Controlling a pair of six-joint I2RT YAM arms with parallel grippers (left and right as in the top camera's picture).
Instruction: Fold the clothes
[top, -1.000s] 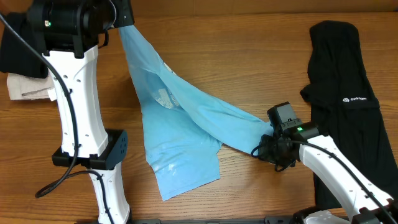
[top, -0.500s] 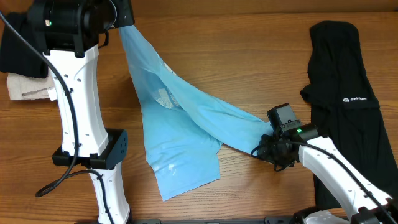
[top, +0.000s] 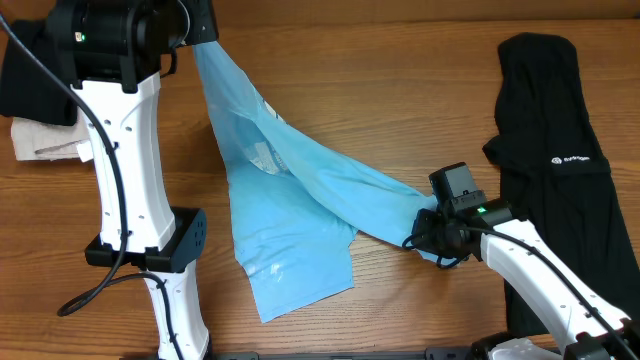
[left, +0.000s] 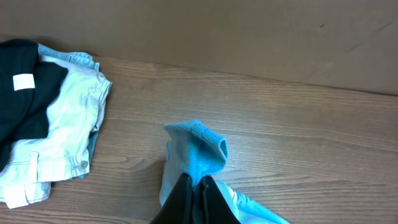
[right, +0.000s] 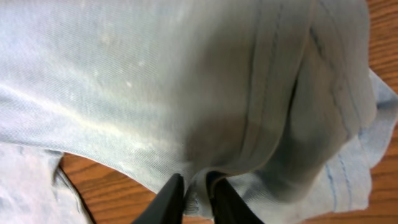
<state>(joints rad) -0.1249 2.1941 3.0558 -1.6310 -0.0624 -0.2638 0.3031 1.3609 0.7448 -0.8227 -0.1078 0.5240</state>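
Observation:
The light blue T-shirt (top: 290, 215) is stretched across the table's middle, twisted, with its lower part lying flat. My left gripper (left: 198, 182) is shut on one bunched corner of the T-shirt (left: 202, 152) at the far left, near the top of the overhead view (top: 200, 30). My right gripper (right: 198, 186) is closing on a hem of the T-shirt (right: 186, 93) at the right end of the stretch (top: 425, 232). The long black garment (top: 555, 150) with a small white logo lies flat at the right.
A pile of other clothes, black and pale denim (left: 43, 112), sits at the far left (top: 35, 110). The left arm's white column and base (top: 140, 240) stand on the table left of the T-shirt. A brown wall runs along the far edge.
The right gripper has shifted very slightly toward the far edge with the shirt's hem. Otherwise nothing has visibly moved.

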